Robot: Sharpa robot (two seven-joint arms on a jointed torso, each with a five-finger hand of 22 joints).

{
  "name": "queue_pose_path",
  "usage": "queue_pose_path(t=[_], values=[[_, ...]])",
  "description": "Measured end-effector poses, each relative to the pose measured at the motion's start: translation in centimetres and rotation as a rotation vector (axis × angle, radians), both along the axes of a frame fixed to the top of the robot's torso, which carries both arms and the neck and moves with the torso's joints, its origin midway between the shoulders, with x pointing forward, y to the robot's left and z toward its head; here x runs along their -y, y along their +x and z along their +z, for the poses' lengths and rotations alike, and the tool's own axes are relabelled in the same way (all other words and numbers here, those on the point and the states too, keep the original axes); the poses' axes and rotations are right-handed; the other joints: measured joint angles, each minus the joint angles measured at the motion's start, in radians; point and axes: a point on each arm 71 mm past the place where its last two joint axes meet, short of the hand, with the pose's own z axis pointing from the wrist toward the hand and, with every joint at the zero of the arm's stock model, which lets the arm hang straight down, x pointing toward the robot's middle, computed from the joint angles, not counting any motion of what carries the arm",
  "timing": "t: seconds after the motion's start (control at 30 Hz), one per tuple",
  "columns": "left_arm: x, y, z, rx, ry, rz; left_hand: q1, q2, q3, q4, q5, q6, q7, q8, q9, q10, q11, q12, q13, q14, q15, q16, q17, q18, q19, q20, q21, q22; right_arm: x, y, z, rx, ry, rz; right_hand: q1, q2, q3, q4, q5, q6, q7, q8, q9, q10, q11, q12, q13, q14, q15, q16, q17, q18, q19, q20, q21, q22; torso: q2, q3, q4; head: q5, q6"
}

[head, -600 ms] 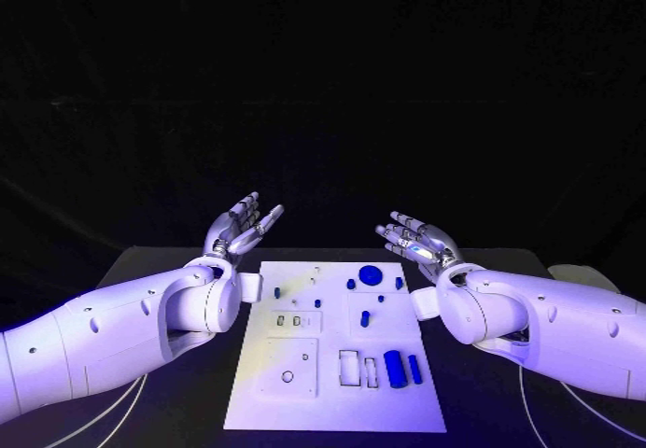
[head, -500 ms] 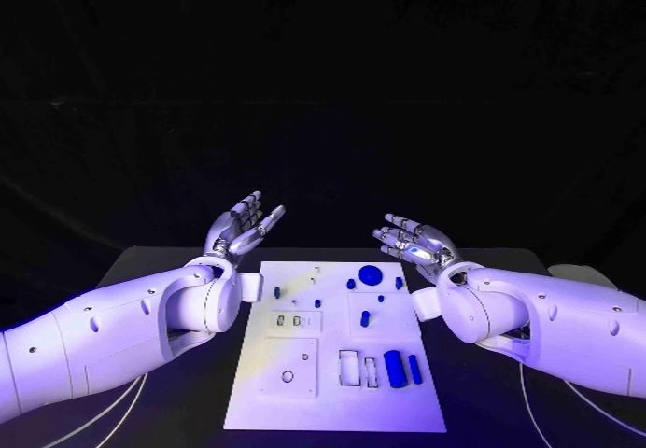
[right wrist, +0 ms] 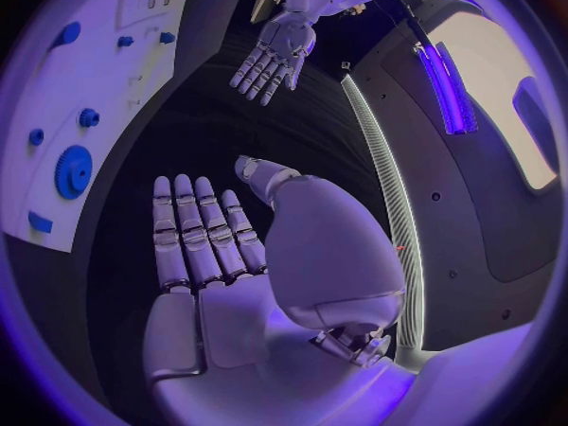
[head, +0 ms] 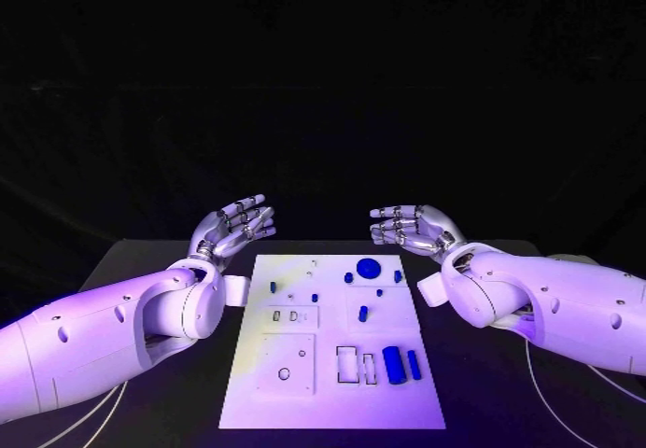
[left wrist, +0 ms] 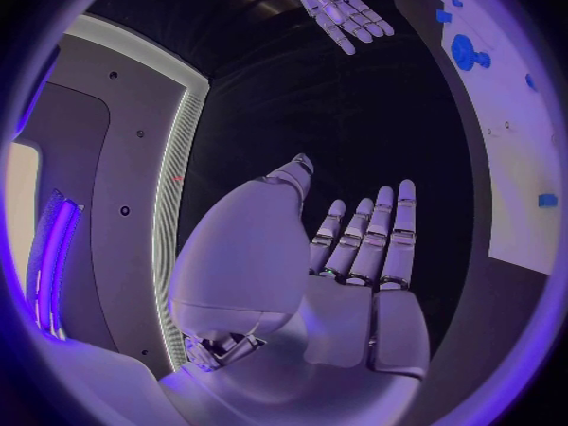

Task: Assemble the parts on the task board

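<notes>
The white task board (head: 337, 392) lies in the middle of the black table. Small blue parts sit on it: a round gear (head: 369, 267) near the far edge, a thick cylinder (head: 393, 364) and a thinner peg (head: 414, 365) near the front right. My left hand (head: 234, 225) hovers past the board's far left corner, fingers apart, holding nothing. My right hand (head: 414, 227) hovers past the far right corner, fingers spread, palm empty. The left wrist view shows my left hand (left wrist: 355, 246) with the right hand (left wrist: 340, 8) opposite. The right wrist view shows my right hand (right wrist: 207, 241), the gear (right wrist: 74, 169) and the left hand (right wrist: 275, 57).
Several small blue pieces (head: 347, 277) and empty slots (head: 347, 363) dot the board. Bare black table (head: 148, 271) lies on both sides of the board. A white cable (head: 539, 411) runs along the table at the right.
Both hands have turned from upright to more level, fingers now pointing inward toward each other above the board's far edge. The whole view has shifted slightly.
</notes>
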Motion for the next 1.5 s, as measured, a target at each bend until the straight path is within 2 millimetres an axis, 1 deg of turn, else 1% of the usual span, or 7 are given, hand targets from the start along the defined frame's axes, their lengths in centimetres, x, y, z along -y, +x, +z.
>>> queue_pose_path(t=[0.07,0.23,0.37,0.93,1.03,1.27,1.5], values=[[0.1,-0.1,0.1,0.003,-0.005,-0.01,0.012,0.001,0.015,-0.012,0.0,0.166,0.019,0.067,0.042,0.175,-0.023,0.039,0.011,0.08,-0.023,0.029,0.013,0.015,0.038,0.0,0.009,-0.001,0.3,0.2,0.4,0.041,-0.041,0.008,0.002,-0.002,0.014,-0.004,-0.01,0.082,0.015,0.025,0.013,0.059,-0.017,0.0,-0.003,0.057,-0.018,0.015,0.005,0.023,0.049,-0.002,0.015,0.001,0.006,-0.0001,0.0015,-0.002,0.0],[0.0,-0.6,0.4,0.008,-0.018,-0.036,0.021,-0.009,0.057,-0.025,0.0,0.269,0.043,0.092,0.053,0.302,-0.056,0.034,0.004,0.187,-0.056,0.057,0.031,0.037,0.143,-0.01,0.048,-0.004,0.4,0.4,1.5,0.148,-0.153,0.056,0.005,-0.021,0.046,0.002,-0.011,0.139,0.037,0.034,0.018,0.126,-0.038,-0.013,-0.004,0.145,-0.043,0.03,0.009,0.023,0.128,-0.017,0.034,0.0,0.024,0.0012,0.0024,0.0,0.005],[0.3,-1.1,0.7,0.01,-0.031,-0.061,0.017,-0.023,0.081,-0.037,0.0,0.294,0.052,0.091,0.05,0.345,-0.069,0.018,0.004,0.238,-0.072,0.068,0.047,0.037,0.202,-0.029,0.071,0.0,0.3,0.6,2.2,0.234,-0.271,0.101,0.0,-0.039,0.062,0.013,-0.017,0.191,0.042,0.058,0.031,0.212,-0.061,-0.014,-0.003,0.234,-0.072,0.055,0.024,0.023,0.2,-0.043,0.057,0.0,0.039,0.0023,0.0039,-0.005,0.007],[1.4,-3.0,3.0,0.036,-0.064,-0.146,0.008,-0.04,0.106,-0.048,0.0,0.314,0.058,0.091,0.045,0.378,-0.077,-0.008,0.004,0.28,-0.086,0.077,0.07,0.037,0.255,-0.05,0.093,0.001,-1.8,1.1,3.6,0.442,-0.846,0.202,-0.009,-0.099,0.014,0.033,-0.054,0.263,-0.013,0.084,0.073,0.389,-0.141,-0.042,0.024,0.626,-0.194,0.269,0.238,0.023,0.541,-0.181,0.317,0.131,0.103,0.0004,0.0135,-0.026,0.017],[1.5,-3.2,3.5,0.043,-0.066,-0.156,0.004,-0.044,0.108,-0.05,0.0,0.314,0.058,0.091,0.044,0.378,-0.077,-0.008,0.004,0.28,-0.086,0.077,0.071,0.037,0.255,-0.05,0.098,0.001,-2.3,1.1,3.9,0.464,-0.923,0.211,-0.01,-0.13,0.03,0.051,-0.044,0.259,-0.017,0.076,0.084,0.365,-0.145,-0.054,0.045,0.652,-0.199,0.488,0.412,0.023,0.61,-0.203,0.53,0.336,0.115,0.0006,0.0149,-0.028,0.018],[1.8,-3.7,4.2,0.051,-0.069,-0.174,0.004,-0.044,0.108,-0.05,0.0,0.314,0.058,0.087,0.043,0.378,-0.077,-0.012,0.005,0.28,-0.086,0.077,0.072,0.037,0.262,-0.051,0.101,0.003,-3.3,1.3,4.3,0.484,-1.031,0.225,-0.012,-0.141,0.046,0.078,-0.048,0.243,-0.015,0.065,0.107,0.288,-0.132,-0.057,0.053,0.656,-0.195,0.935,0.853,-0.04,0.697,-0.191,0.966,0.87,0.133,0.0006,0.0203,-0.033,0.023],[1.9,-3.8,4.8,0.058,-0.071,-0.187,0.001,-0.047,0.108,-0.05,0.0,0.314,0.058,0.087,0.043,0.378,-0.077,-0.012,0.005,0.28,-0.085,0.077,0.073,0.037,0.266,-0.054,0.101,0.003,-4.2,1.5,4.3,0.486,-1.083,0.242,-0.008,-0.145,0.042,0.088,-0.056,0.239,-0.015,0.06,0.122,0.28,-0.131,-0.057,0.057,0.656,-0.195,1.086,1.003,-0.056,0.722,-0.18,1.11,1.057,0.147,-0.0007,0.0249,-0.035,0.027]])
